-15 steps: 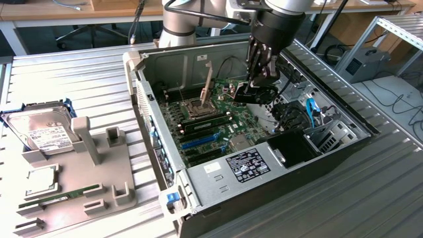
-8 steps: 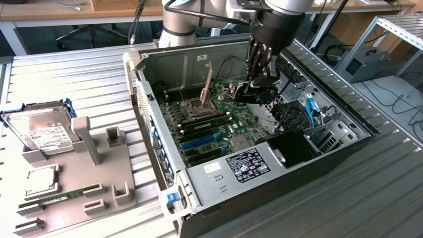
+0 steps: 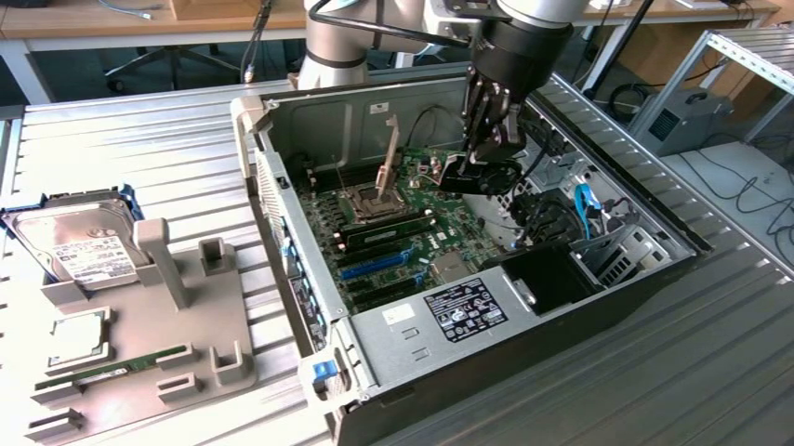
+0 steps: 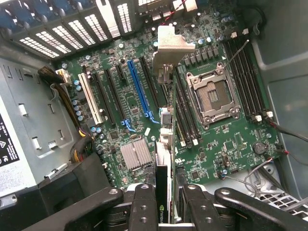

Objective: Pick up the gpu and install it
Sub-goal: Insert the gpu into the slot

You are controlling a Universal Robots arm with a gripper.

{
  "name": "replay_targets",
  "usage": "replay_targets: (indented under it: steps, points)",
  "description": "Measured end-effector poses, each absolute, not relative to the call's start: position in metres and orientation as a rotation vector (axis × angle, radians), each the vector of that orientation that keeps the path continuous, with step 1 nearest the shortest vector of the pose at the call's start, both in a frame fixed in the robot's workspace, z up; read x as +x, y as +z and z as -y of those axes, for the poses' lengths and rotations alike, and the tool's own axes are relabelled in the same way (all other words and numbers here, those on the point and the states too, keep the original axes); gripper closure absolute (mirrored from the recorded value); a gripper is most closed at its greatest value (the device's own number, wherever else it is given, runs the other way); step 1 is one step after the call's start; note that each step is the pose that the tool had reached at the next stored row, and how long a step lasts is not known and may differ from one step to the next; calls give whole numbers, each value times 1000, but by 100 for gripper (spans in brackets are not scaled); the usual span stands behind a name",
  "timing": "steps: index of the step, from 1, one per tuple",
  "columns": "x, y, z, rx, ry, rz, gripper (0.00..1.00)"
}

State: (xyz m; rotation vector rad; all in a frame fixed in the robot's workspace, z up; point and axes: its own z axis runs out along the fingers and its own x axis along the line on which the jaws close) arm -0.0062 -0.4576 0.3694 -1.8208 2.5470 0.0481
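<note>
Arm (image 3: 337,37): thick cylindrical links in light silver-grey, with a darker band at the joint. Black cable loops alongside the upper link. Wrist section black. Gripper (image 3: 494,139): black, with linked multi-segment fingers (image 4: 144,207) in matte black, round pivot fasteners visible at the knuckles.

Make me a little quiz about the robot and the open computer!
1. True or false: the gpu is clamped edge-on between the gripper jaws.
2. The gripper hangs over which thing? A) the open computer case B) the grey holder C) the floor
3. Fill in: the hard drive sits at the exterior view's ____ side, outside the case.

Key: 1 true; 2 A; 3 left.
</note>
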Motion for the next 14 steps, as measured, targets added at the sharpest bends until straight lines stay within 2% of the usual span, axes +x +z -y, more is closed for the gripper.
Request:
replay_targets:
  steps: [14]
  points:
    - [-6,369,458,-1951,48,-2451,74]
